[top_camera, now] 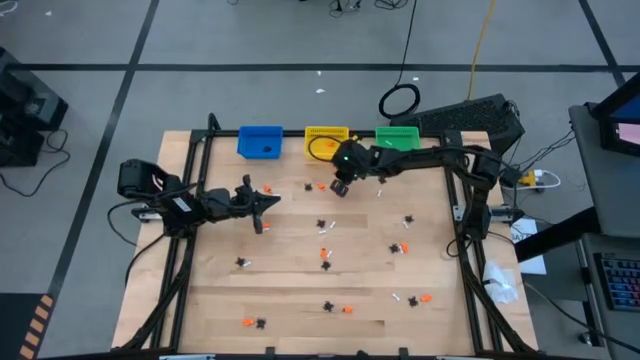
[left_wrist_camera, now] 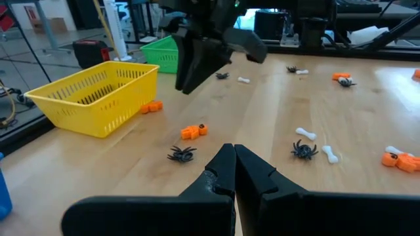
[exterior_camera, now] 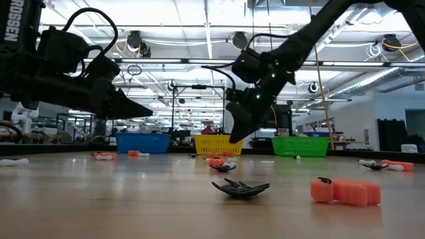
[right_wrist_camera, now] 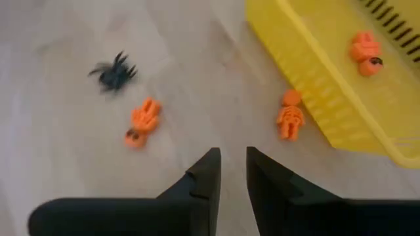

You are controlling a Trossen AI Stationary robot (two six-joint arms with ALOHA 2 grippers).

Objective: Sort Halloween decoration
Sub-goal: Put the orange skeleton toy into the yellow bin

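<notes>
Small trinkets lie scattered on the wooden table (top_camera: 300,290): black spiders (left_wrist_camera: 182,154), orange pieces (left_wrist_camera: 193,131) and white bones (left_wrist_camera: 306,134). My right gripper (right_wrist_camera: 233,157) hangs above the table just in front of the yellow bin (right_wrist_camera: 315,72), its fingers a narrow gap apart and empty. Below it lie two orange pieces (right_wrist_camera: 143,121) (right_wrist_camera: 289,117) and a black spider (right_wrist_camera: 113,73); one orange piece (right_wrist_camera: 365,54) lies inside the yellow bin. My left gripper (left_wrist_camera: 233,149) is shut and empty above the table's left part (top_camera: 262,203).
The blue bin (top_camera: 260,141), yellow bin (top_camera: 326,140) and green bin (top_camera: 397,137) stand in a row at the table's far edge. A black spider (exterior_camera: 240,188) and an orange piece (exterior_camera: 345,191) lie near the front. A dark frame (top_camera: 462,215) borders the table.
</notes>
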